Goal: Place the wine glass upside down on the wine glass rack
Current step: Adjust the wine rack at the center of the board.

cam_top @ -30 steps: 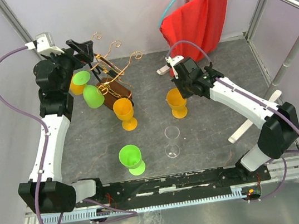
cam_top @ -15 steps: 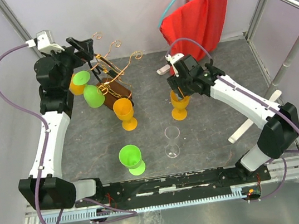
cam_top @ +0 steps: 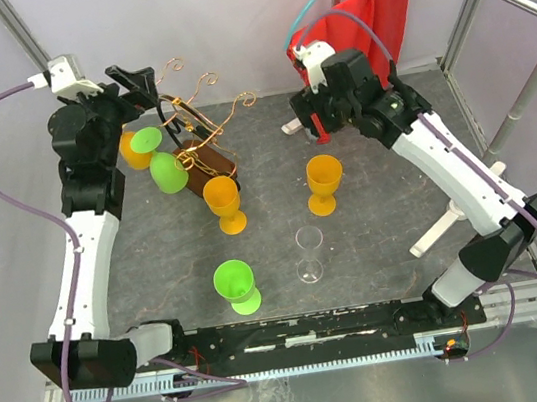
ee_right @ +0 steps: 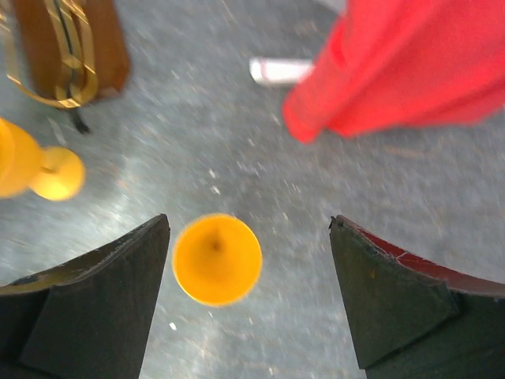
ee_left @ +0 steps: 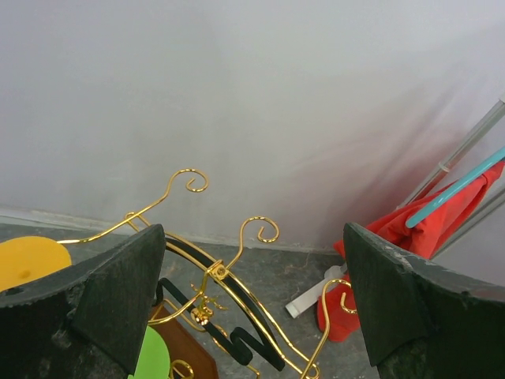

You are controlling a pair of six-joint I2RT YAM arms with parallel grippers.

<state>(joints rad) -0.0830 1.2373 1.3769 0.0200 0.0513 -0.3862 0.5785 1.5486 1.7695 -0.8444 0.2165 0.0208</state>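
The orange wine glass is standing upright on the table, well apart from the rack. The right gripper is hovering above it, wide open and empty. The left gripper is gaping empty beside the rack.

dark grey mottled table. wine glass rack stands back left on its wooden base. orange wine glass upright just beside base. second orange wine glass upright mid-table. clear wine glass upright nearer arm bases, green wine glass upright to its left. white stand foot at right.
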